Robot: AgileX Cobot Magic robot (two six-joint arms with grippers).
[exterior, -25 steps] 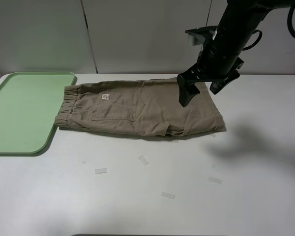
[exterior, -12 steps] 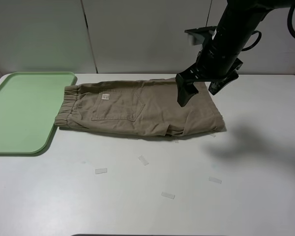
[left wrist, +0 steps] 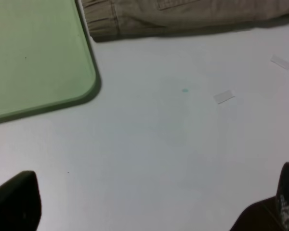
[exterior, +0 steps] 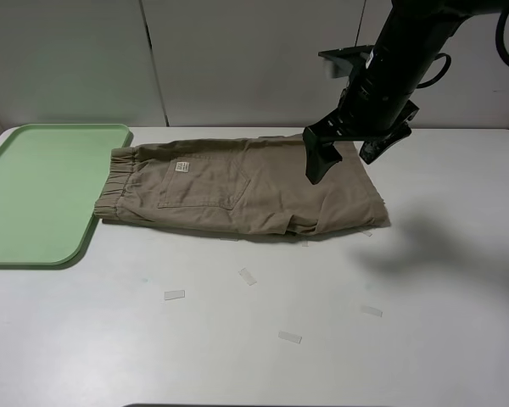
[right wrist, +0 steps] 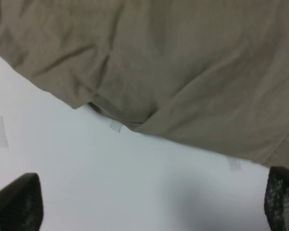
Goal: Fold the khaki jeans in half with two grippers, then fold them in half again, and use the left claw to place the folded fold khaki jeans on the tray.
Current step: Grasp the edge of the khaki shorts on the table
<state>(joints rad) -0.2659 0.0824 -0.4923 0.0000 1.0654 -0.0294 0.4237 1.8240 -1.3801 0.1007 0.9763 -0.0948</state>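
Khaki jeans (exterior: 237,191) under hovering right end effector (exterior: 341,164)

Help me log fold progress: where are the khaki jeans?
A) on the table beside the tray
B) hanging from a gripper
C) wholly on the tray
A: the khaki jeans lie flat on the table, waistband next to the tray, with the right gripper open above them.

Even overhead light, soft shadows; both wrist views slightly blurred.
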